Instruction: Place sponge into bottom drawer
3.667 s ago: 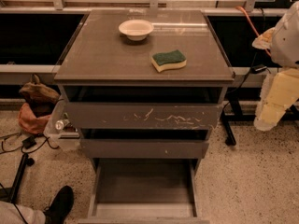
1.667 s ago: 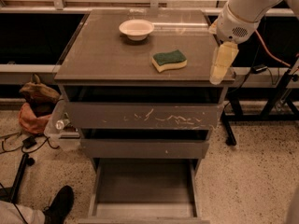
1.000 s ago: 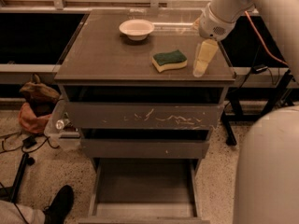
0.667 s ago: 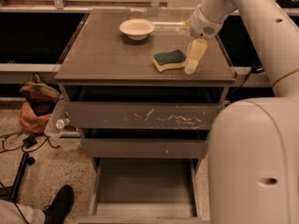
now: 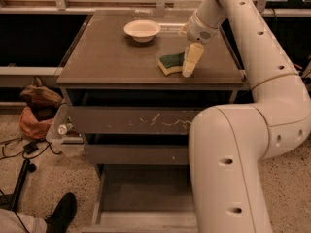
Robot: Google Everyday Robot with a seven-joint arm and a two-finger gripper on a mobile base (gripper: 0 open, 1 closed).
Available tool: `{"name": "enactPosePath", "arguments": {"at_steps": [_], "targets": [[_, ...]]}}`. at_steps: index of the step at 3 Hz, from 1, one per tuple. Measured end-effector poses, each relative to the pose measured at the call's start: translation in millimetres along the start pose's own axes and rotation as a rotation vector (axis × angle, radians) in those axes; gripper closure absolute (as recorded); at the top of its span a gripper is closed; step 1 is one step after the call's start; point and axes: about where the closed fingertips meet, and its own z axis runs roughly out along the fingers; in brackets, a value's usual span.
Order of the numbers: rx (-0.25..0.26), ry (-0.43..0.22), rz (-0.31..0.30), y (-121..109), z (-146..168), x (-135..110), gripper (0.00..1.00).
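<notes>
While my gripper stands at the 3 o'clock edge of the sponge on the cabinet top, it is released, not clenched. I think an off-centre grasp could push the sponge toward 9 o'clock, so it never reaches the bottom drawer.
</notes>
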Motion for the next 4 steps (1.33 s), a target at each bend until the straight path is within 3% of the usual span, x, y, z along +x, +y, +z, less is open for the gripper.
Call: {"name": "enactPosePath", "arguments": {"at_steps": [1,2,4], "targets": [[-0.031,0.006,0.001,-1.7,20.0,-4.7,0.0],[-0.053,0.015,0.004,-2.5,36.2,-8.6,0.15],[-0.012,0.001,0.003,-15.8,37.3,-14.4,0.61]]}}
